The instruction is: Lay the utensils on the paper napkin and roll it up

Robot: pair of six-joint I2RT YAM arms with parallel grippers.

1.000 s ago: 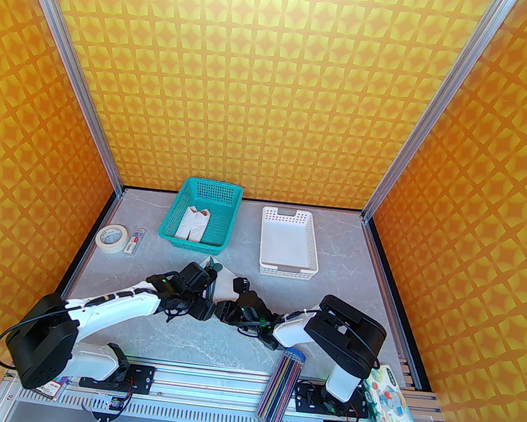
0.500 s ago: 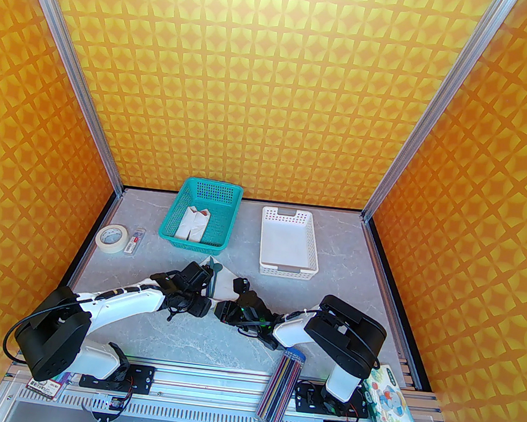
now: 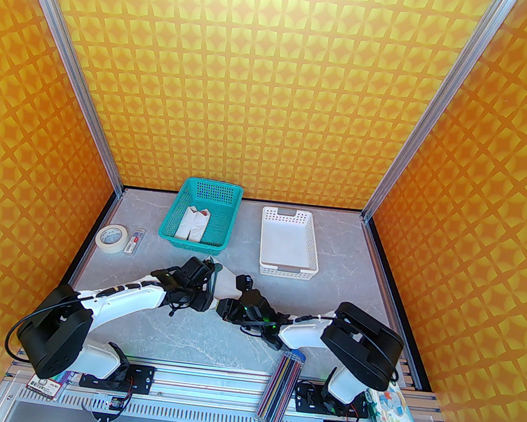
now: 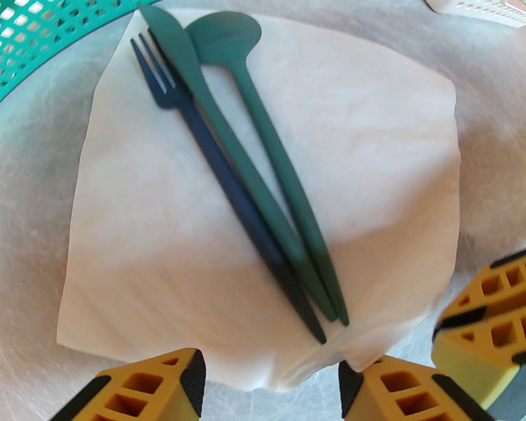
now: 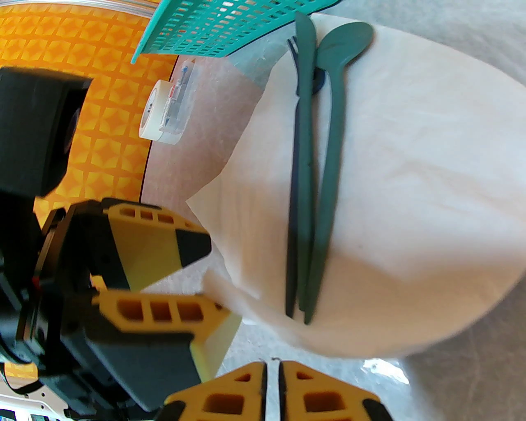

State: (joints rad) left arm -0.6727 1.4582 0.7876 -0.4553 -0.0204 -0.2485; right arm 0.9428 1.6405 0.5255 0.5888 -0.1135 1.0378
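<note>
Near edge of the bench [image 3: 211, 341], right of middle: clear case of coloured pencils [image 3: 281, 390], laid across the front rail. At the near right corner: patterned tissue pack [image 3: 387, 406], partly under the right arm.

Middle of the bench, slightly towards the near edge: left gripper [image 4: 271, 388], about half open, fingers [image 4: 164, 390] well apart on either side of the paper napkin's near edge, not clamped on it. Just beside it, to its right: right gripper [image 5: 271, 390], jaws all but together, a thin white sliver between the pads. Paper or bench in that gap: cannot tell.

Beyond both grippers: paper napkin [image 4: 164, 213], white, creased and domed, one corner pointing at the far edge, just beside the teal basket [image 3: 191, 243]. On the napkin: utensils [image 4: 296, 255], packed close, handle ends meeting at the near side, heads towards the far corner. Fork [image 4: 222, 172] on the left, darker, near navy. Knife [image 4: 246, 164] in the middle, partly over the fork. Spoon [image 4: 224, 35] on the right.

Left edge, farther back: roll of pale tape [image 3: 112, 237], with a small clear case [image 3: 136, 240] just beside it.

Towards the far edge, left of middle: teal basket, holding white bundles [image 3: 194, 223] with a red tip. Right of middle, well apart from it: white basket [image 3: 287, 270].
</note>
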